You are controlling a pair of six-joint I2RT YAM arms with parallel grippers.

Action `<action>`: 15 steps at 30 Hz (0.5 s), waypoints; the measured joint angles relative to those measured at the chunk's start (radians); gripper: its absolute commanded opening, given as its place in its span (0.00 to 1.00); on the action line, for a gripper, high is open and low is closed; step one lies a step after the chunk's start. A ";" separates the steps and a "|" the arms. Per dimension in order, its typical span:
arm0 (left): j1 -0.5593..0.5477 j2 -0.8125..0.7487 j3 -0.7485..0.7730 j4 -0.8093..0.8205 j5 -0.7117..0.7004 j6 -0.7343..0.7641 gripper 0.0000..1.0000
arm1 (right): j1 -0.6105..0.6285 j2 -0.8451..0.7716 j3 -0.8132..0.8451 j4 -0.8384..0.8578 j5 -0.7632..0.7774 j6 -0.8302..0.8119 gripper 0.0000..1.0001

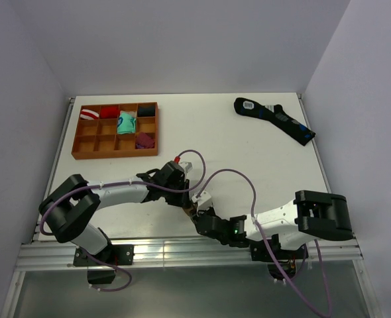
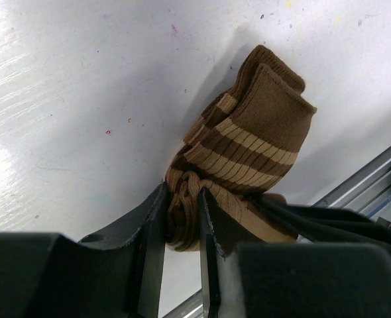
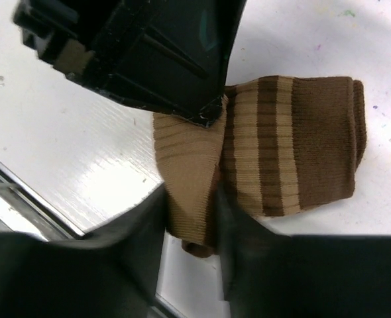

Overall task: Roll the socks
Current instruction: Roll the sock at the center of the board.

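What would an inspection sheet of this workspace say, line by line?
surface: white table, faint coloured specks.
job's things: brown striped socks, partly rolled, near the front edge.
clutter: wooden divider tray far left, holding rolled sock bundles; black sock with blue marks far right.
grippers: left gripper shut on the rolled end; right gripper closing on the tan fold.
cables: purple cables loop above both arms.
surroundings: white walls; aluminium rail in front.

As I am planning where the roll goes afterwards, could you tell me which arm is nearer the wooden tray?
Left. The left arm stretches just on the near side of the wooden tray; the right arm lies farther off, at the near right.
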 measured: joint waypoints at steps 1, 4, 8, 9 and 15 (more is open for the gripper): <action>0.002 0.001 0.000 0.001 0.003 0.000 0.08 | 0.000 0.000 0.000 0.000 0.003 0.007 0.28; 0.005 0.003 -0.003 0.007 0.008 -0.003 0.09 | 0.002 -0.003 0.000 0.001 0.016 0.035 0.12; 0.010 0.002 -0.021 0.041 0.025 -0.021 0.10 | 0.002 -0.026 -0.009 -0.010 0.011 0.060 0.09; 0.011 0.002 -0.027 0.052 0.030 -0.024 0.12 | -0.003 -0.033 -0.012 -0.014 0.004 0.064 0.08; 0.012 -0.017 -0.066 0.109 0.026 -0.068 0.27 | -0.062 -0.076 -0.047 0.005 -0.092 0.093 0.08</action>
